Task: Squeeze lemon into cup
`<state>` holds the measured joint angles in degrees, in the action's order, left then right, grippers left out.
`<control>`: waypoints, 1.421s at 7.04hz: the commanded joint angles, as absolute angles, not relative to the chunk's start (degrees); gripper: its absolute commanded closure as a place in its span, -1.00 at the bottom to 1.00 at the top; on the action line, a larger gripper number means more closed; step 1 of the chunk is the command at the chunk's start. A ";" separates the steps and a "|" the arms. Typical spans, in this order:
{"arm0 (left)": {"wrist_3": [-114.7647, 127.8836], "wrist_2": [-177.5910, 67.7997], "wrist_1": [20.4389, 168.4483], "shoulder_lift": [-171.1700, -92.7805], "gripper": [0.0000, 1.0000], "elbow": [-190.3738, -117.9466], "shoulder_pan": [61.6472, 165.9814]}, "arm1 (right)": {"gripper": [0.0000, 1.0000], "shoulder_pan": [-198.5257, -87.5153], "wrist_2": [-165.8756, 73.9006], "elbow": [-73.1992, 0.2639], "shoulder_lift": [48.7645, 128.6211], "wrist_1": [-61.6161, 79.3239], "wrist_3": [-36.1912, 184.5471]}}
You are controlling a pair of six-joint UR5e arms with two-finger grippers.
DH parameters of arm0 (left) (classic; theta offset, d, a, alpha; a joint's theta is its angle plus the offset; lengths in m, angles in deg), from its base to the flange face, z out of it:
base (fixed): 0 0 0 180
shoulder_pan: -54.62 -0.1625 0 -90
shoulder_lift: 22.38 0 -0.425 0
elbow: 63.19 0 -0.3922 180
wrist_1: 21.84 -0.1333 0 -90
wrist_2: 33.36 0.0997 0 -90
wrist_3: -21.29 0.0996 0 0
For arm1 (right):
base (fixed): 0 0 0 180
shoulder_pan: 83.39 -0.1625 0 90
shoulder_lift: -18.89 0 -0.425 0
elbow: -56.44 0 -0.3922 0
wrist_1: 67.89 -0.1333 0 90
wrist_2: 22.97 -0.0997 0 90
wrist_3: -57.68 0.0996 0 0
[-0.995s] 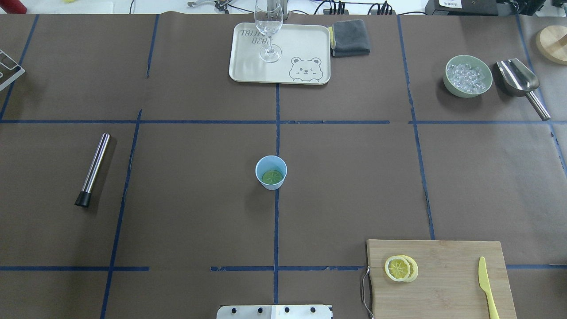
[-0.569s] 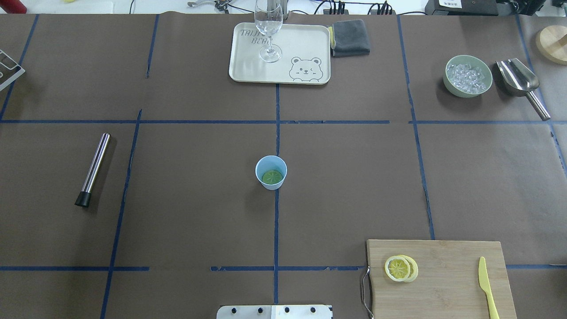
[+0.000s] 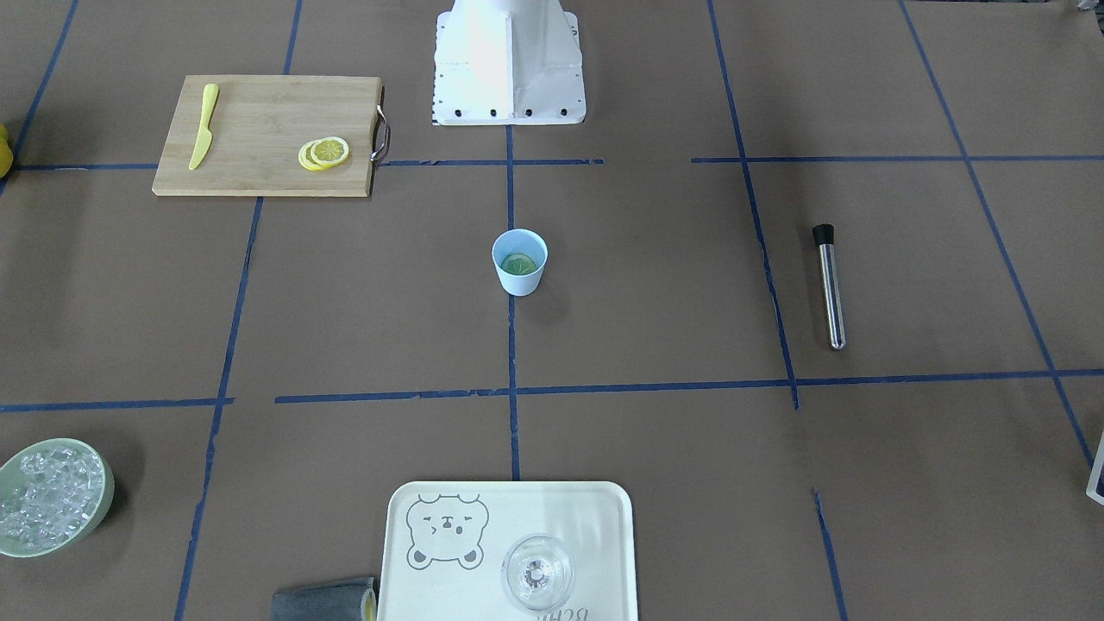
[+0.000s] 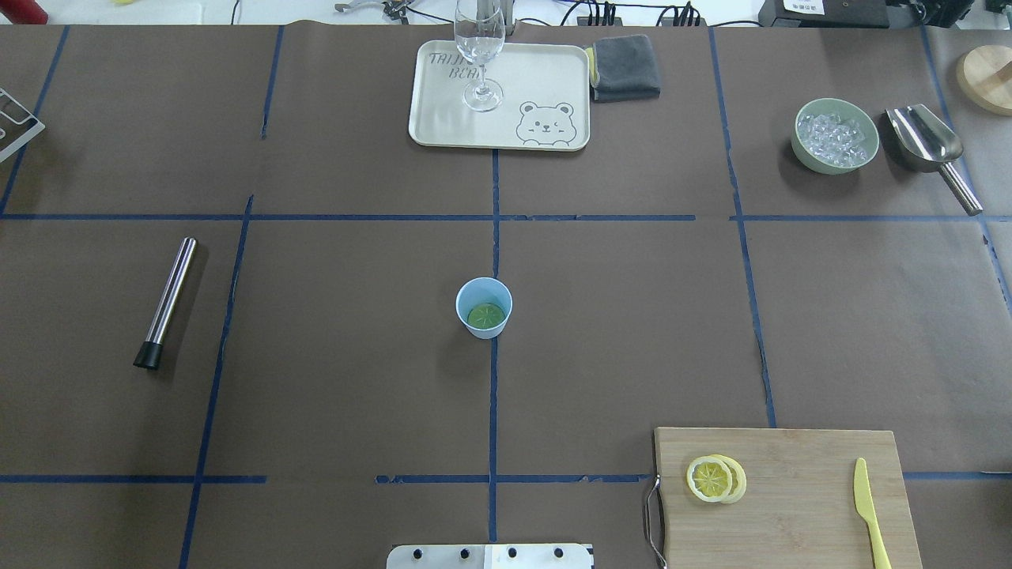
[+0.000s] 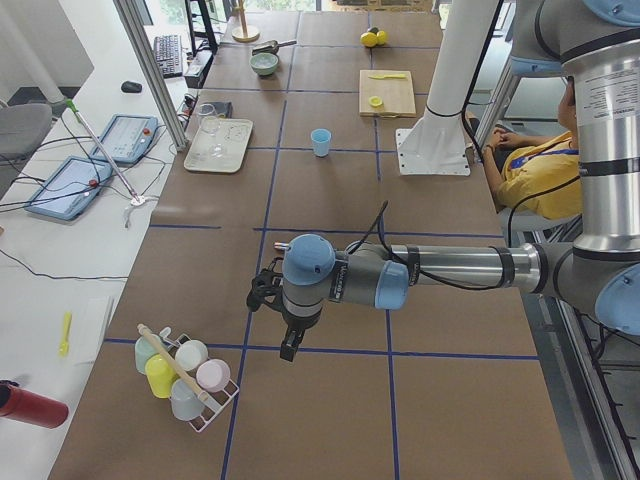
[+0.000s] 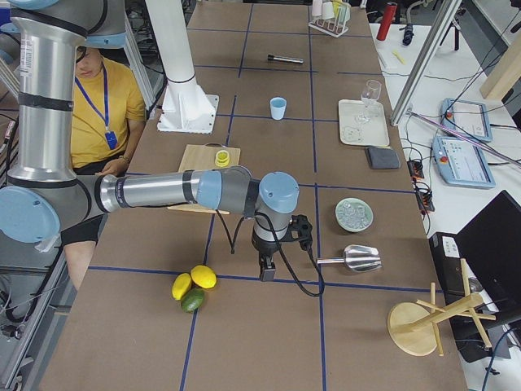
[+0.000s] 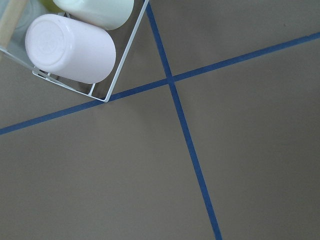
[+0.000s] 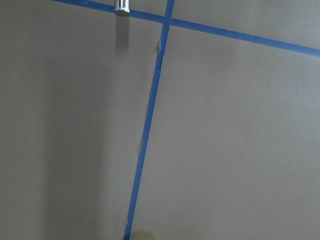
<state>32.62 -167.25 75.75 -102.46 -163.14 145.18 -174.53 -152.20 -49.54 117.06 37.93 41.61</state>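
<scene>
Two overlapping lemon slices (image 4: pixel 710 478) (image 3: pixel 330 151) lie on the wooden cutting board (image 4: pixel 798 498) at the robot's near right. The light blue cup (image 4: pixel 474 285) (image 3: pixel 520 279) stands upright at the table's middle, with a green round slice on its bottom. Neither arm reaches into the overhead or front views. My left gripper (image 5: pixel 289 350) hangs over the table's far left end next to a cup rack. Over the table's right end my right gripper (image 6: pixel 264 274) points down near whole fruit. Whether either is open or shut I cannot tell.
A yellow plastic knife (image 4: pixel 868 510) lies on the board. A steel muddler (image 4: pixel 166 300) lies at the left, a tray (image 4: pixel 545 79) with a clear glass (image 4: pixel 479 47) stands at the back, and a bowl of ice (image 4: pixel 836 136) and a scoop (image 4: pixel 929 146) at back right. A person (image 6: pixel 102 98) sits behind the robot's base.
</scene>
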 commanded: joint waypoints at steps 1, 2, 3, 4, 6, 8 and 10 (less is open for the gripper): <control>32.45 -167.13 70.14 -104.02 -1.00 -162.94 144.62 | -1.00 -174.53 -152.34 -49.38 117.67 36.52 41.68; 33.06 -167.31 69.92 -104.03 -1.00 -162.86 144.62 | -1.00 -174.53 -152.34 -49.38 117.67 36.52 41.68; 33.07 -167.22 70.01 -104.12 -1.00 -162.95 144.62 | -1.00 -174.53 -152.34 -49.38 117.67 36.52 41.68; 33.15 -167.22 70.27 -104.21 -1.00 -163.03 144.62 | -1.00 -174.62 -152.34 -49.29 117.67 36.52 41.68; 33.16 -167.39 70.45 -104.21 -1.00 -163.12 144.62 | -1.00 -174.62 -152.34 -49.29 117.94 36.26 41.68; 33.16 -167.40 70.45 -104.21 -1.00 -163.21 144.62 | -1.00 -174.53 -152.43 -49.29 117.94 36.26 41.68; 33.16 -167.40 70.45 -104.21 -1.00 -163.30 144.62 | -1.00 -174.53 -153.30 -49.38 117.94 36.26 41.77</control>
<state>33.16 -167.39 70.41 -104.21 -163.25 144.62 -174.54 -152.87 -49.34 117.93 36.26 41.70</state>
